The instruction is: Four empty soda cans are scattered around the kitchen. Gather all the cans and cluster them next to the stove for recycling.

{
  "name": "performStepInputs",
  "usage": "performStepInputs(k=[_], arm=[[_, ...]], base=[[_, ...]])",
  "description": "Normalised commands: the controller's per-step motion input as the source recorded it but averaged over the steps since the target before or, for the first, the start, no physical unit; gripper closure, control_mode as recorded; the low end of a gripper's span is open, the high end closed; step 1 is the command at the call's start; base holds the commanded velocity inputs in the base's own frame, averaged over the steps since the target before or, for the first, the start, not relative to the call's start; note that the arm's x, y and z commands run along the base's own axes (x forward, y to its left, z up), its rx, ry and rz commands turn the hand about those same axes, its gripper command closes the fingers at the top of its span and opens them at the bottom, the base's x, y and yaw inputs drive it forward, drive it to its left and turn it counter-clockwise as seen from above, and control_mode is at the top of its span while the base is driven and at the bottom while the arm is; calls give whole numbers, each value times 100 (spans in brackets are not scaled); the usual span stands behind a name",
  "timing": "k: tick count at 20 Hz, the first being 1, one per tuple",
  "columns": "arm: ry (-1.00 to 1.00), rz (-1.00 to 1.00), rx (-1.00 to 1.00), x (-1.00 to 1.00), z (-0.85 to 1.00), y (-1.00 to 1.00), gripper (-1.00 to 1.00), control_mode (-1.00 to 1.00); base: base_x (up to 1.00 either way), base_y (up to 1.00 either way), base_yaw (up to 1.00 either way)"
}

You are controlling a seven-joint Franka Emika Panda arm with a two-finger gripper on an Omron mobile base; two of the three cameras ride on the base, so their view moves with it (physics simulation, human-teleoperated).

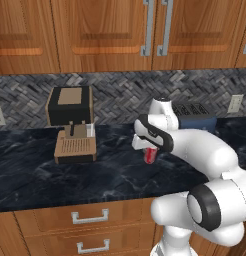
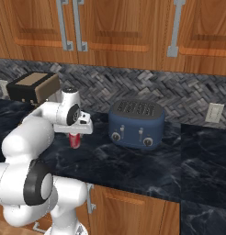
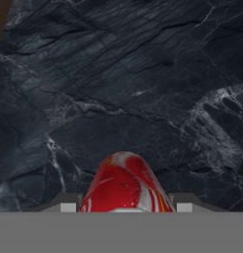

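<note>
A red soda can point(image 1: 150, 156) point(image 2: 75, 140) hangs upright over the black marbled counter point(image 1: 40, 175), and my gripper point(image 1: 149, 149) point(image 2: 76, 136) is shut on it from above. In the hand view the can point(image 3: 124, 184) rises red and white between the two fingertips point(image 3: 67, 205), with the counter surface point(image 3: 118, 74) beyond it. The arm reaches in over the counter's front edge. The stove is out of view.
A black and tan coffee machine point(image 1: 72, 125) stands at the back left of the counter. A dark blue toaster point(image 2: 135, 123) sits to the right of the can, against the herringbone backsplash. Wood cabinets hang overhead, and drawers point(image 1: 90, 216) run below the counter edge.
</note>
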Motion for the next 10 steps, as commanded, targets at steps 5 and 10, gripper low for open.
performStepInputs(k=[5, 10], arm=[[0, 0, 0, -17, 15, 0, 100, -100], [0, -1, -1, -7, 15, 0, 100, -100]], base=[[0, 0, 0], [0, 0, 0]])
